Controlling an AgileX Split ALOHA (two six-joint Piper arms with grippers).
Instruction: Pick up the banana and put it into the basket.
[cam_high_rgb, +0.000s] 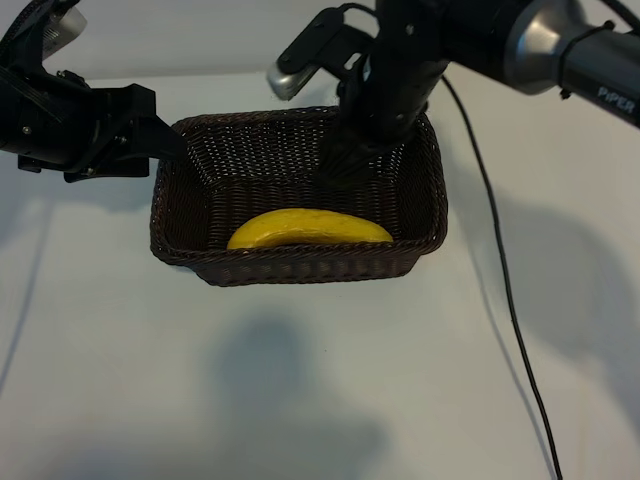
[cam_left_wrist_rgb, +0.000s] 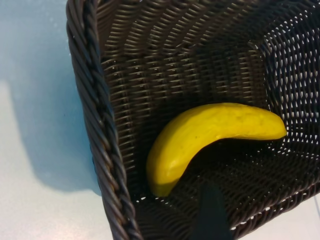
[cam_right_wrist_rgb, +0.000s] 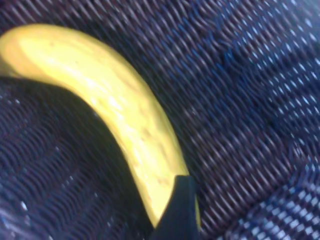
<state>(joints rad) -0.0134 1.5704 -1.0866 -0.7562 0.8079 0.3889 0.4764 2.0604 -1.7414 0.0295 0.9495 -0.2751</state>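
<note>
Banana (cam_high_rgb: 309, 229) is seen lying inside the wicker basket (cam_high_rgb: 183, 180), against its near wall. Right gripper (cam_high_rgb: 345, 165) is held above it, inside the basket; nothing is gripped, jaw spread can't be told. Left gripper (cam_high_rgb: 150, 140) is parked open at the rim. Risk: rim could be snagged on retraction, dragging the basket.

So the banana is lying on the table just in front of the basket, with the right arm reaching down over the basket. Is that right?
Not quite. The banana lies inside the basket, against its near wall, not on the table in front; the exterior and left wrist views show it. The right arm does reach down over the basket.
</note>
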